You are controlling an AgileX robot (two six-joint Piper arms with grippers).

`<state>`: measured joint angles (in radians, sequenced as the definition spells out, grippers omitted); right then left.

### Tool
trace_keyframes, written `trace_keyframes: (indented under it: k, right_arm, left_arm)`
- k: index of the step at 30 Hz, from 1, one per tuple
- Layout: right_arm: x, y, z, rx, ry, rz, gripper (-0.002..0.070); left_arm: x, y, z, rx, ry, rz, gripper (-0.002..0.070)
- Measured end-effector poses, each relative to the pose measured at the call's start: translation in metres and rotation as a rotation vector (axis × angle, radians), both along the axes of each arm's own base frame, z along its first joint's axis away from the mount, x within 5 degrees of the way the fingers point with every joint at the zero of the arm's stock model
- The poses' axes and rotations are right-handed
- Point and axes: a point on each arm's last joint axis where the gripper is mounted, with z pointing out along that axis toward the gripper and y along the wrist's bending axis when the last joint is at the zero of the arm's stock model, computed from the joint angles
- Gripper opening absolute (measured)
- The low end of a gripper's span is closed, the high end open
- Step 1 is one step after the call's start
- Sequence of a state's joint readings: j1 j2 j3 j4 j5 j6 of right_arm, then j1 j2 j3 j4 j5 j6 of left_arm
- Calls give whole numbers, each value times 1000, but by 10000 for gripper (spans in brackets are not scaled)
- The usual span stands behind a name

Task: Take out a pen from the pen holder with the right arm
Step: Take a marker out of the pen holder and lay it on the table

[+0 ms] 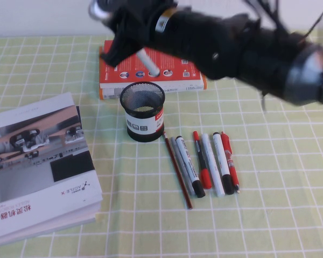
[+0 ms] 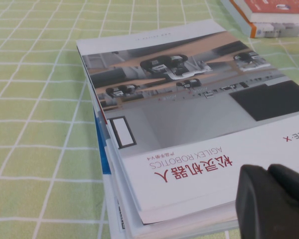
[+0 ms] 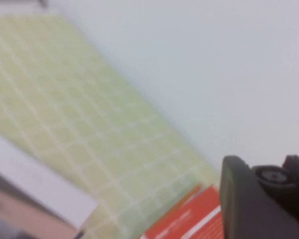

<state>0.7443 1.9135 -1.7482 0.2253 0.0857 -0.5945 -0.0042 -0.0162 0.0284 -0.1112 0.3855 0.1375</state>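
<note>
Clearly, the grey pen [image 1: 147,61] hangs tilted just above the far side of the pen holder [image 1: 142,112], clamped in the right gripper [image 1: 130,47]. That gripper reaches in over the orange book [image 1: 177,72] lying beyond the holder. A row of pens [image 1: 202,161] lies just right of the holder. Well left of it, the left gripper [image 2: 271,199] hovers, closed and empty, on the near side of the brochure stack [image 1: 37,166].

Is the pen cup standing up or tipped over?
Standing up: the mesh pen holder has its round mouth facing upward. The right gripper holds a grey pen above it; the left gripper hovers on the near side of the booklet.
</note>
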Motion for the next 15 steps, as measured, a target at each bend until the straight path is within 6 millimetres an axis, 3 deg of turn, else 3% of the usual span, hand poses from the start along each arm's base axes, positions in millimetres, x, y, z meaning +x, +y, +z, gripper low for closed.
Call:
trace_keyframes:
  k: [3,8,11,15]
  right_arm:
    - [-14,-14,32,50,-7,0,113]
    - [-32,-37,59,98,122,-28,113]
    - [-37,-49,59,85,250,-84,113]
    - [-36,-65,43,32,475,-245,113]
  left_arm:
    - [0,0,0,0,0,0,-5]
    - [0,0,0,0,0,0,-5]
    - [0,0,0,0,0,0,-5]
    - [0,0,0,0,0,0,-5]
